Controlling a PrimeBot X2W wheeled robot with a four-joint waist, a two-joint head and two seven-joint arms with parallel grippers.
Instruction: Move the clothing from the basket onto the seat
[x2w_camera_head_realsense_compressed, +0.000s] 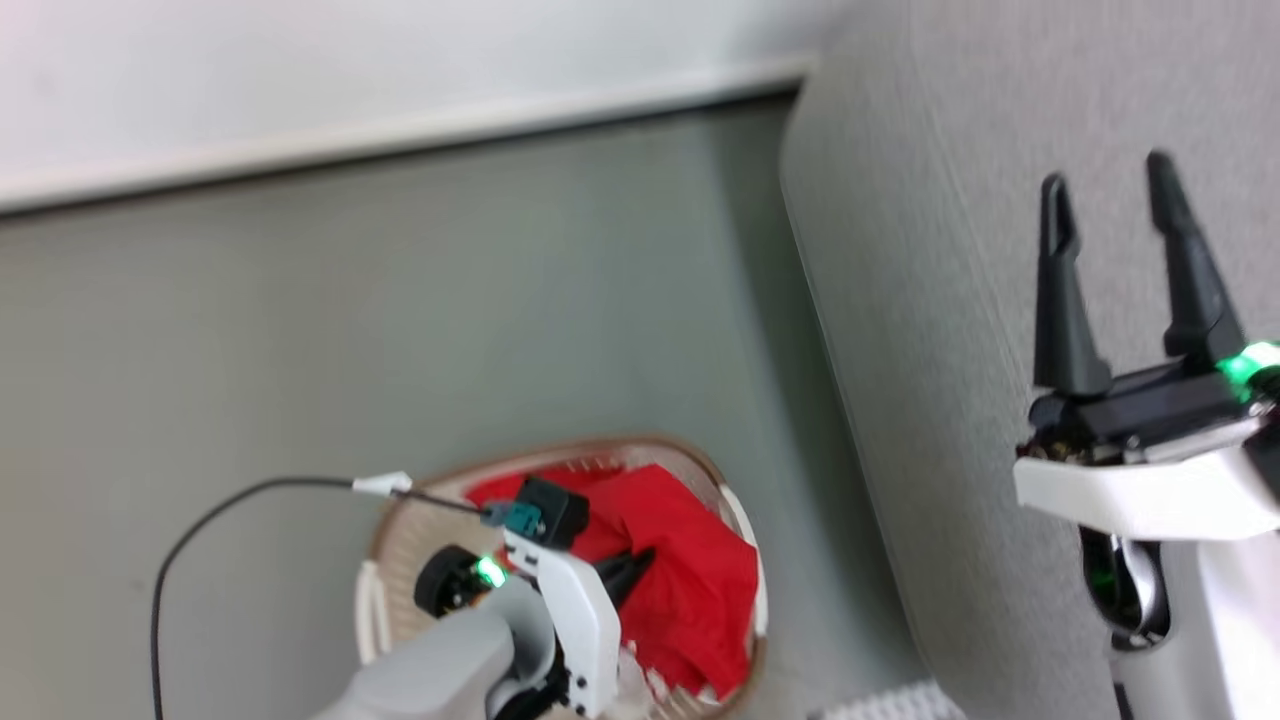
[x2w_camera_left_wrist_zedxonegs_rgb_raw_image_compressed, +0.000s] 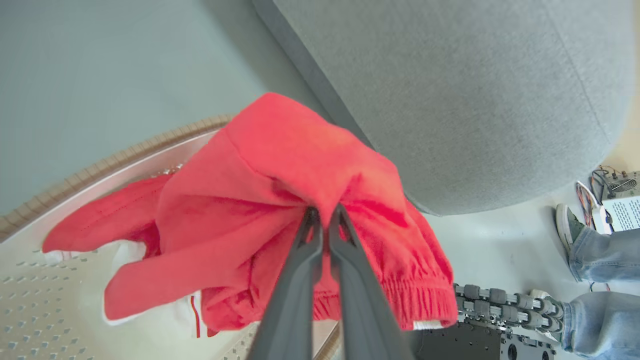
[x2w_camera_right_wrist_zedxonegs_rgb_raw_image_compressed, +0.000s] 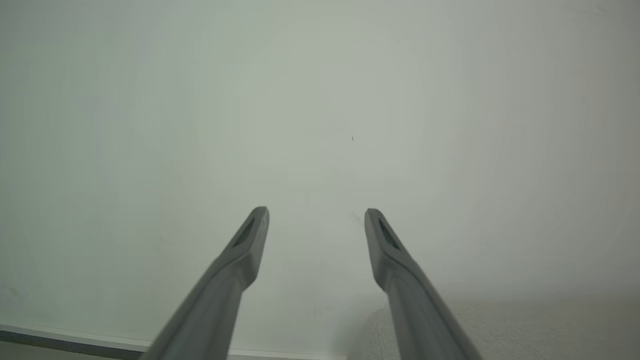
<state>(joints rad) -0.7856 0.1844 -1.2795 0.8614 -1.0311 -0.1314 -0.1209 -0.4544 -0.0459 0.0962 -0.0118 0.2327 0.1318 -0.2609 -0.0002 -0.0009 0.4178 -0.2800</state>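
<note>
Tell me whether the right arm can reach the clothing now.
Probably not easily: the right gripper sits open over the seat, while the left gripper, shut on the clothing, crowds the basket.

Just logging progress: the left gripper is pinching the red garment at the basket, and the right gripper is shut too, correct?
No: the right gripper is open, its fingers spread apart, as the right wrist view shows. The left gripper is indeed pinching the red garment at the basket.
</note>
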